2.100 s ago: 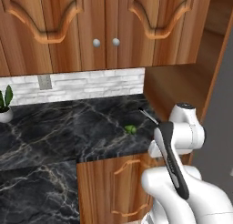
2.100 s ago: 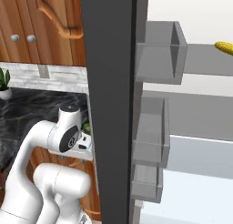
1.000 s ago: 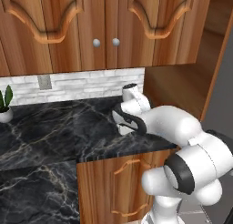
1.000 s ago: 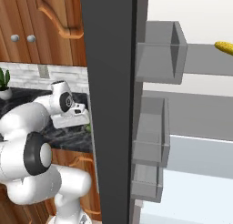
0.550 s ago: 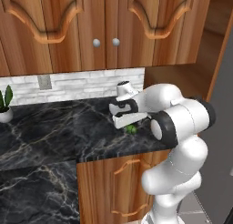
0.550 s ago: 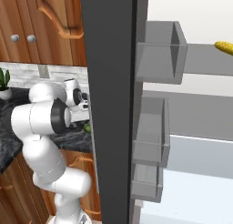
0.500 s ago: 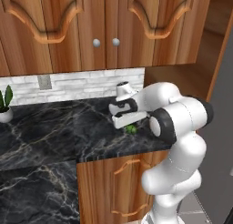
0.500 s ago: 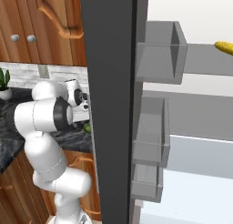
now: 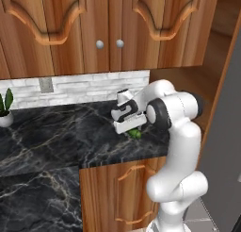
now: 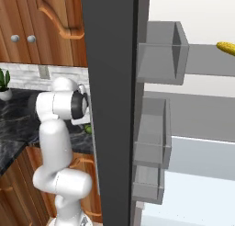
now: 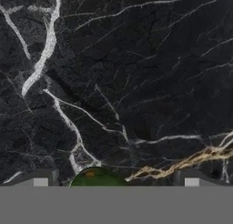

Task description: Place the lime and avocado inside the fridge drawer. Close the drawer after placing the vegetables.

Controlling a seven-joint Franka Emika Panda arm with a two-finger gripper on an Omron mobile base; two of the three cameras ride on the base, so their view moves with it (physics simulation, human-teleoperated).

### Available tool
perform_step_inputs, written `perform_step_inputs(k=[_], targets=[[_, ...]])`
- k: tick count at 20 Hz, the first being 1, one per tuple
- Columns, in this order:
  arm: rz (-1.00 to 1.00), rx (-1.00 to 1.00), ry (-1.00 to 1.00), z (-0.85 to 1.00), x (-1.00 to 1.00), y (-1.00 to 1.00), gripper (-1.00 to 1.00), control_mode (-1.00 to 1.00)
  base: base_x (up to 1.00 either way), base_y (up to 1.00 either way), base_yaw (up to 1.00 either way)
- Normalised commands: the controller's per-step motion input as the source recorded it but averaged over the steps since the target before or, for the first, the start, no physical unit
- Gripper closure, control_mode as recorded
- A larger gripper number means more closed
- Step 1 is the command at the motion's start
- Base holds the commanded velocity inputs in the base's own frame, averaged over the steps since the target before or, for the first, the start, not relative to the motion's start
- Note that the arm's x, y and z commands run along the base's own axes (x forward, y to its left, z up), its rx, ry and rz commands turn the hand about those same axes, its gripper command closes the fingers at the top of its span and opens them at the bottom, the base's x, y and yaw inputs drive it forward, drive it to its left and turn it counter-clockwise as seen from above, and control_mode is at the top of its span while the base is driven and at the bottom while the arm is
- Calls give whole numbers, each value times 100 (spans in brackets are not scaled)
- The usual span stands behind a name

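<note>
A small green round fruit lies on the black marble counter near its right front corner; its bright colour suggests the lime. In the hand view the fruit sits at the bottom edge, its top showing a small brown spot. My gripper is open and low over the counter, with the fruit between the fingertips, closer to the left one. From the left base view the gripper hangs right above the fruit. The avocado is out of view. I cannot pick out the fridge drawer for certain.
The open fridge's dark door edge stands right of the arm, carrying grey door bins. A yellow corn cob lies on a fridge shelf. Wooden cabinets hang above the counter, and a potted plant stands far left.
The arm has swung from a folded pose by the base out over the counter and brought the gripper down at the green fruit. Over the last half second it clearly moves.
</note>
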Motion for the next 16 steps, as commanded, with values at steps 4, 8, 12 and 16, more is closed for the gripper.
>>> perform_step_inputs(k=[4, 8, 12, 16], targets=[[0, 0, 0, -34, 0, -19, -100, -100, 0, 0, 0], [1, 0, -4, -59, -20, -10, 100, -100, 0, 0, 0], [-2, 2, -25, 21, -70, 5, 100, -100, 0, 0, 0], [0, 0, -40, 94, -74, 23, 100, -100, 0, 0, 0]])
